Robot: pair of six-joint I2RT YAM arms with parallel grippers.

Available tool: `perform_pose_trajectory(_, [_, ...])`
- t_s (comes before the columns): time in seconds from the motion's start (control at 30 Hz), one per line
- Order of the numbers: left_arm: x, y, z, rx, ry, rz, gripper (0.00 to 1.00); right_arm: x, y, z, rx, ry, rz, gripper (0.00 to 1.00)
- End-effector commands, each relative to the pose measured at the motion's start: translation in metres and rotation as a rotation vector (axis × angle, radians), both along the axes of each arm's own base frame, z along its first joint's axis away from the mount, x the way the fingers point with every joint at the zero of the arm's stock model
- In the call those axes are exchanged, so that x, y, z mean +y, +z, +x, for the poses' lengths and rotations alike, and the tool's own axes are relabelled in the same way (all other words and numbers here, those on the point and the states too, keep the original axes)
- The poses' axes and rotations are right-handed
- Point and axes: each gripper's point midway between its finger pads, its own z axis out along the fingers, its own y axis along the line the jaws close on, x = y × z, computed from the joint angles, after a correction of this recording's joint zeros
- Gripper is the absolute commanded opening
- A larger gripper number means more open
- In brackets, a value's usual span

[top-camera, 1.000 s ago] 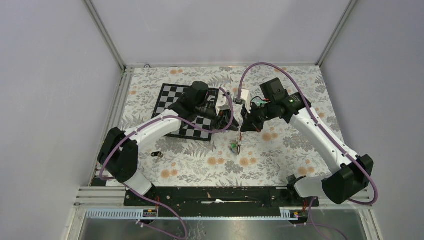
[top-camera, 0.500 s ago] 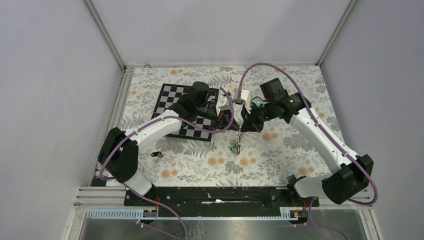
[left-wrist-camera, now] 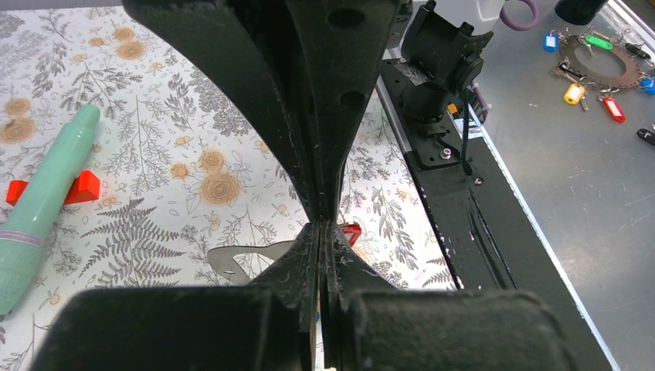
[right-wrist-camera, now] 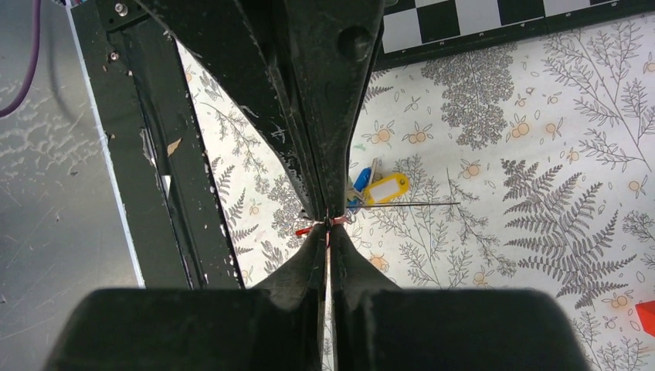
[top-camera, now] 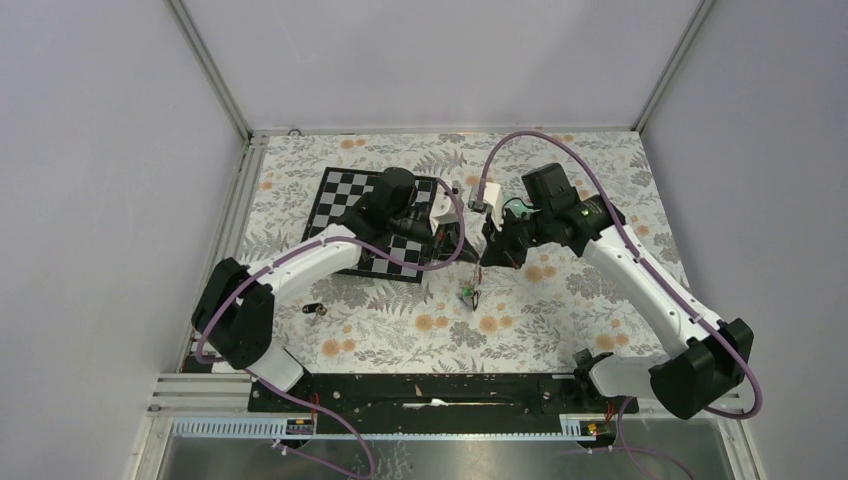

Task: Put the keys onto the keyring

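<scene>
My left gripper point(top-camera: 458, 240) is shut on a key: its grey metal blade point(left-wrist-camera: 232, 259) sticks out left of the fingertips and its red tag point(left-wrist-camera: 351, 231) right of them. My right gripper point(top-camera: 488, 256) is shut on the thin grey wire keyring point(right-wrist-camera: 417, 204), close beside the left gripper. A blue-tagged key point(right-wrist-camera: 361, 178) and a yellow-tagged key point(right-wrist-camera: 386, 188) hang on the wire just past the fingertips. In the top view the bunch of keys point(top-camera: 470, 292) hangs below both grippers, a green tag showing. A black-tagged key point(top-camera: 315, 309) lies alone on the cloth at the left.
A chessboard point(top-camera: 338, 200) lies under the left arm. A teal tube point(left-wrist-camera: 42, 197) on a red block point(left-wrist-camera: 81, 188) lies behind the grippers. The black base rail point(top-camera: 430, 385) runs along the near edge.
The right arm has barely moved. The hanging keys have barely moved. The left arm has barely moved.
</scene>
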Motion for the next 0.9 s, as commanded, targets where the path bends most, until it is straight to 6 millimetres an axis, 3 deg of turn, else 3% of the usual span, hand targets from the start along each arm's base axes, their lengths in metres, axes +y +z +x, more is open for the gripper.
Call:
perform_pose_trajectory(0.0, [0.006, 0.021, -0.012, -0.045, -0.018, -0.052, 0.0, 0.004, 0.028, 0.01, -0.12, -0.033, 0.069, 0.1])
perform_pose_trajectory(0.53, [0.011, 0.045, 0.006, 0.03, 0.083, -0.066, 0.0, 0.006, 0.038, 0.009, -0.133, -0.056, 0.121, 0.49])
perform_pose_trajectory(0.87, [0.021, 0.057, 0.015, 0.097, 0.14, -0.076, 0.0, 0.01, 0.061, 0.011, -0.083, -0.084, 0.244, 0.66])
